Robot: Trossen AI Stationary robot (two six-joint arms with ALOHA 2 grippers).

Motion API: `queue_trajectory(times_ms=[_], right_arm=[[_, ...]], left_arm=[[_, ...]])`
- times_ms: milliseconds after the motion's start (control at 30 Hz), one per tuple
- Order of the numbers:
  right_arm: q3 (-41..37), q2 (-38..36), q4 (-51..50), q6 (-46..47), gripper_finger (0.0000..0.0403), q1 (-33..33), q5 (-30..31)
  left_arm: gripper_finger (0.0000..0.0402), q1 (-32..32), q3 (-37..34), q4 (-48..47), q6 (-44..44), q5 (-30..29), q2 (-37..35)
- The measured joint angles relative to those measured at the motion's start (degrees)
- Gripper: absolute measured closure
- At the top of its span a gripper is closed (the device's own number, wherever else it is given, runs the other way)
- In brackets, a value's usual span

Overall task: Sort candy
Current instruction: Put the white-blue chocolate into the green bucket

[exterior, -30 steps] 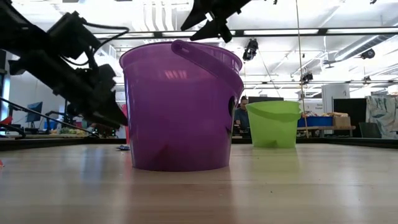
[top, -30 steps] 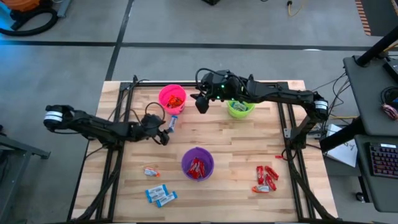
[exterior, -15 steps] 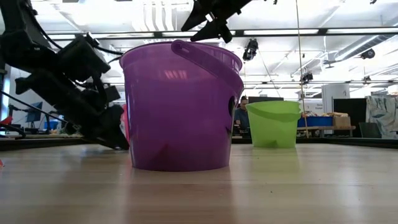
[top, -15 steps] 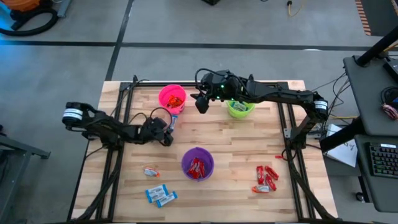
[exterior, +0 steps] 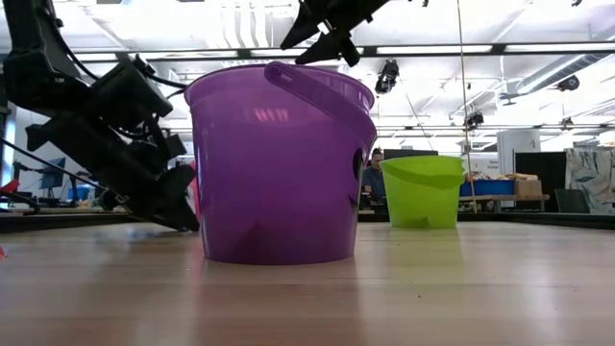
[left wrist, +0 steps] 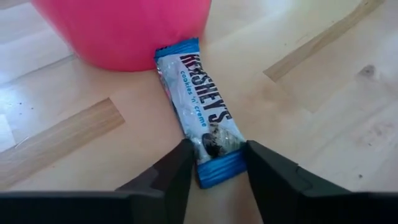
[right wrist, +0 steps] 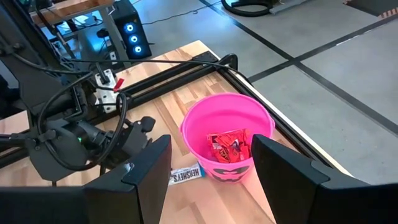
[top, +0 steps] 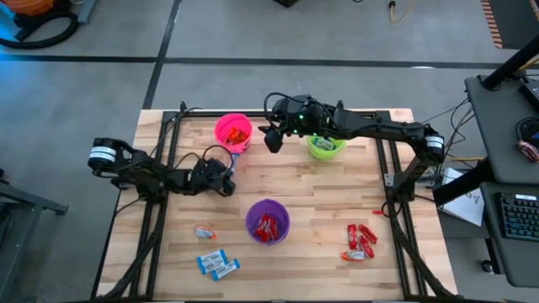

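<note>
1. The left claw point(left wrist: 214, 163) is sitting low on the light wooden tabletop point(top: 337, 198), its two dark fingers point(left wrist: 177, 171) standing on either side of one end of a blue-and-white wrapped candy bar point(left wrist: 202, 118); from the left wrist view I cannot tell whether they are pressing on the wrapper.
2. That bar is lying flat on the tabletop, with its far end touching the foot of the round pink plastic cup point(top: 233, 132).
3. The pink plastic cup is holding red-wrapped candies point(right wrist: 229, 146).
4. The right claw point(top: 273, 139) is hanging above the tabletop between the pink plastic cup and the lime-green plastic cup point(top: 325, 146), its fingers point(right wrist: 146, 171) standing wide apart and holding nothing.
5. A purple plastic cup point(top: 268, 220) is standing near the middle of the tabletop with red candies point(top: 266, 226) inside.
6. A loose group of red wrapped candies point(top: 360, 241) is lying toward the right-hand side of the tabletop.
7. Two blue-and-white wrapped candies point(top: 217, 264) are lying near the front edge on the left, with one orange-tipped candy point(top: 203, 232) just beyond them.
</note>
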Motion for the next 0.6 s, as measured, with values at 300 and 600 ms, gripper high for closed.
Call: queue_trajectory(times_ms=[300,600], right_arm=[[0.00,0.00,0.00,-0.08,0.0188,0.00,-0.02],[0.00,0.00,0.00,-0.44,0.0188,0.00,-0.02]], left_arm=[[0.0393,0.00,0.00,0.14,-0.56,1.23,0.16],[0.0400,-0.57,-0.20,-1.50,2.22,8.25,-5.67]])
